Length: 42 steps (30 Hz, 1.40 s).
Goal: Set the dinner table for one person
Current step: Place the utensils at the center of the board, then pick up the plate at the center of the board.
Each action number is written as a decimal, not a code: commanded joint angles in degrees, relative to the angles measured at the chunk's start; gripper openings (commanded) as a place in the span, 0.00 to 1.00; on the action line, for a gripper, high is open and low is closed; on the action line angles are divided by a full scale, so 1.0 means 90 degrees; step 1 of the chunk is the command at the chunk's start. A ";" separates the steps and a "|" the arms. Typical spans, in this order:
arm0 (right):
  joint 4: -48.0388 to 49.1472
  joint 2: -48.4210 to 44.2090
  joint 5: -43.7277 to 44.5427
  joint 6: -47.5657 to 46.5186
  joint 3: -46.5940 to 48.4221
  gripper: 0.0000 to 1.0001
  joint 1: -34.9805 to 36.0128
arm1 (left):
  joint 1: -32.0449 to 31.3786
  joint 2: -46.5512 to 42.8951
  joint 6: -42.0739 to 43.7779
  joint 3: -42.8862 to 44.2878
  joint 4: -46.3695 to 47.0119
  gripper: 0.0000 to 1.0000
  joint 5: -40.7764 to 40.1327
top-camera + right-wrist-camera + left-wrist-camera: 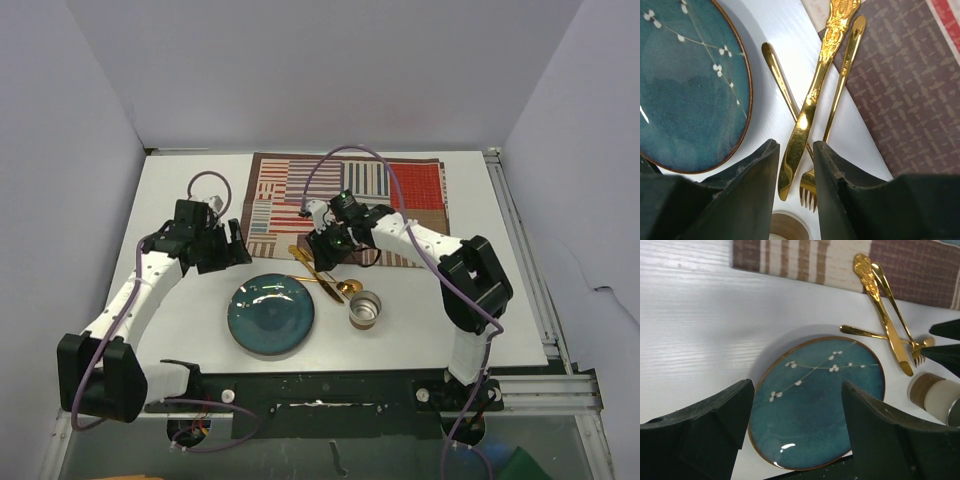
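Note:
The dinner table (180,190) is a plain white top. On it lies a teal plate (270,313) with a white blossom pattern (815,405). Right of it, a gold knife (812,95), fork (840,80) and spoon (777,75) lie crossed, the knife and fork handles reaching onto the striped placemat (350,205). My right gripper (796,150) hovers just over the knife tip and fork tines; its jaws stand apart and hold nothing. My left gripper (797,387) is wide open above the plate's left side, holding nothing.
A small metal-rimmed cup (365,310) stands right of the plate, close below the cutlery (320,275). Aluminium rails (520,230) run along the table's right and near edges. White walls close in the back and sides.

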 commanded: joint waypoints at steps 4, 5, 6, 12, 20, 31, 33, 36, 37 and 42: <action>0.0490 -0.0224 -0.0255 0.0143 -0.0505 0.33 0.0284 | -0.0591 -0.0848 -0.0418 0.0001 -0.0672 0.71 -0.0373; 0.0520 -0.0274 -0.0249 0.0154 -0.0607 0.33 0.0321 | -0.0611 -0.0911 -0.0431 -0.0012 -0.0773 0.71 -0.0445; 0.0557 -0.0316 -0.0259 0.0157 -0.0718 0.33 0.0354 | -0.0614 -0.0944 -0.0424 -0.0045 -0.0815 0.71 -0.0505; 0.0621 -0.0370 -0.0394 0.0194 -0.1014 0.33 0.0427 | -0.0630 -0.0358 -0.0172 -0.0200 -0.1099 0.71 -0.0592; 0.0766 -0.0475 -0.0449 0.0190 -0.1243 0.33 0.0503 | -0.0668 0.0616 0.0440 0.0215 -0.1874 0.71 -0.1284; 0.0862 -0.0328 -0.0737 0.0127 -0.1128 0.32 0.0614 | -0.0723 0.1369 0.0665 0.0264 -0.1994 0.71 -0.0706; 0.0829 -0.0319 -0.0732 0.0100 -0.1073 0.32 0.0659 | -0.0762 0.1506 0.0671 0.0309 -0.2022 0.71 -0.0757; 0.0808 -0.0348 -0.0809 0.0059 -0.1044 0.32 0.0696 | -0.0785 0.1701 0.0707 0.0293 -0.1977 0.71 -0.0714; 0.0819 -0.0367 -0.0860 0.0059 -0.1053 0.32 0.0701 | -0.0793 0.1765 0.0723 0.0284 -0.1960 0.71 -0.0651; 0.0900 -0.0464 -0.1010 0.0064 -0.1186 0.33 0.0712 | -0.0840 0.1921 0.0693 0.0254 -0.1914 0.67 -0.0592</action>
